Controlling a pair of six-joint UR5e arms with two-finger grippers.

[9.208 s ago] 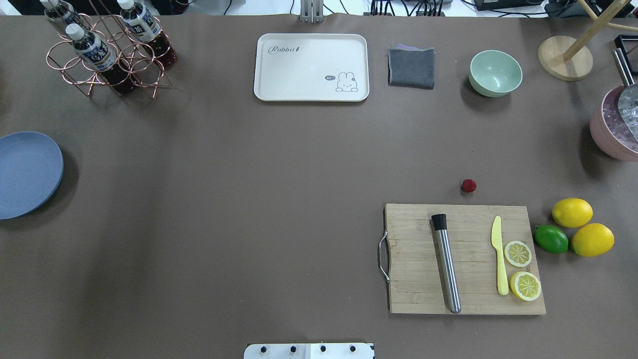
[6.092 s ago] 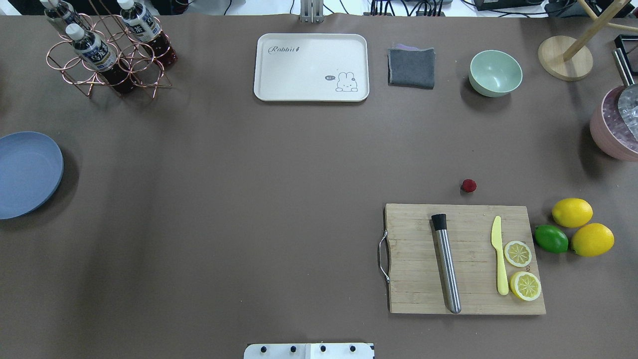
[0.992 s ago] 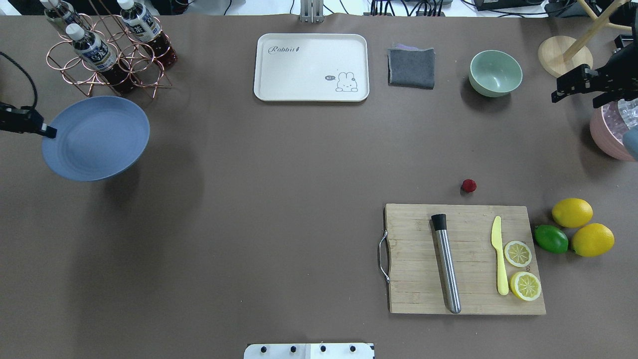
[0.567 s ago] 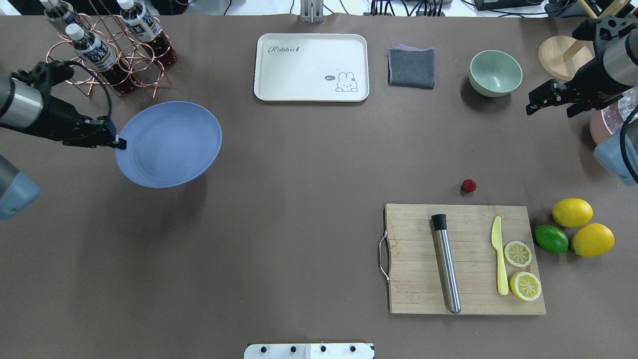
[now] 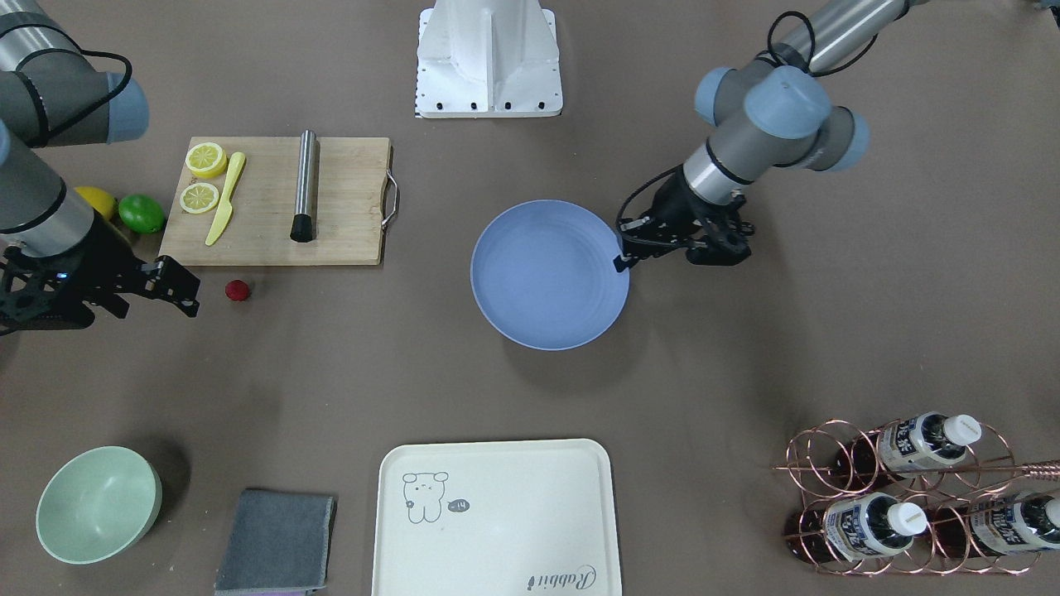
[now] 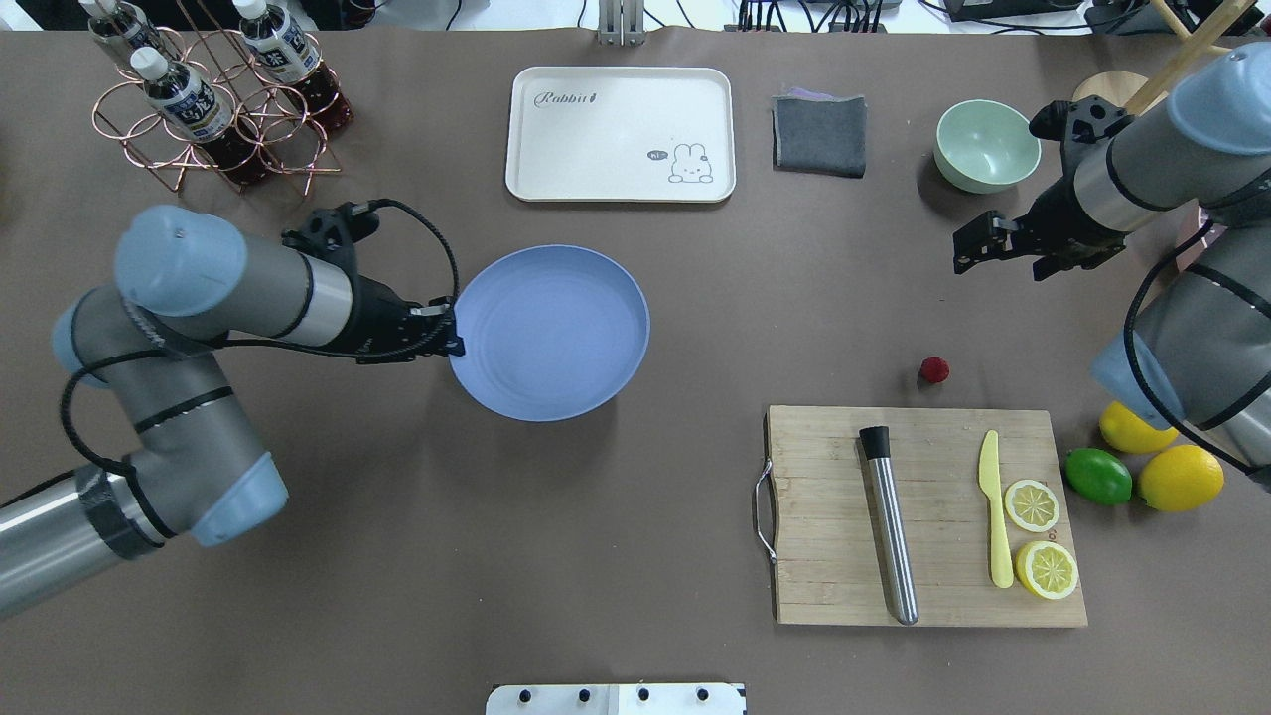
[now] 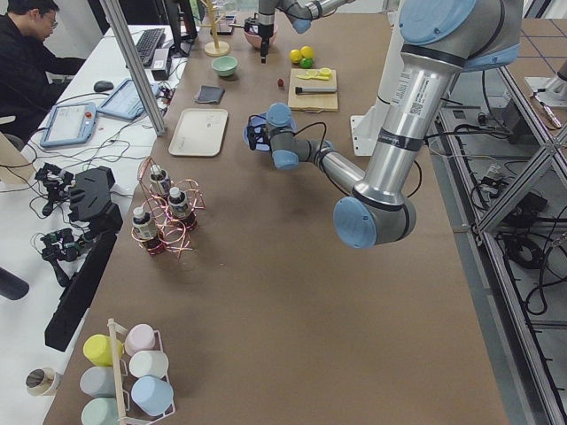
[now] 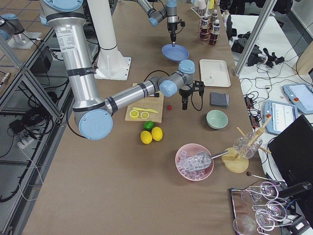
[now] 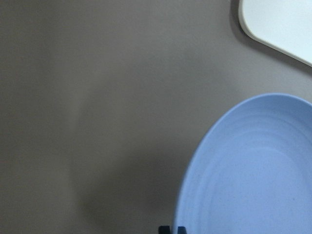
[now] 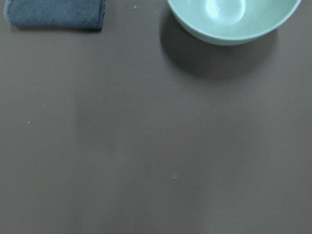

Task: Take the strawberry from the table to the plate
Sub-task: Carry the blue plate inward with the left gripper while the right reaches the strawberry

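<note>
**Meanwhile: plate pinched at the rim, strawberry on the table**

Front-facing view: the left gripper (image 5: 621,261) is clamped on the right rim of the plate (image 5: 546,277). The plate sits near the middle of the table (image 5: 745,356) and throws a shadow on its near side, so it looks to be held a little off the surface. At the left, the strawberry (image 5: 238,290) lies on the table just near of the cutting board (image 5: 339,207). The right gripper (image 5: 161,302) is just left of the berry and apart from it, its fingers spread with nothing between them.

Overhead view: the plate is nearer than the cream tray (image 6: 621,134), with the left gripper on its left rim. The strawberry lies just beyond the board's far edge. The right gripper is farther off and to the right, between the berry and the green bowl (image 6: 987,145).

Left side view: the near arm's wrist hides most of the plate. The strawberry is a small red dot far off, beside the board.

Right side view: the near arm's gripper points straight down, just right of the strawberry. The far arm's gripper comes down onto the plate's rim.

Left wrist view: the plate fills the lower right, two dark fingertips (image 9: 173,229) meet its rim at the bottom edge, and a corner of the tray shows at the top right.

Right wrist view: bare table, with the bowl at the top and a grey cloth (image 10: 53,13) at the top left.
</note>
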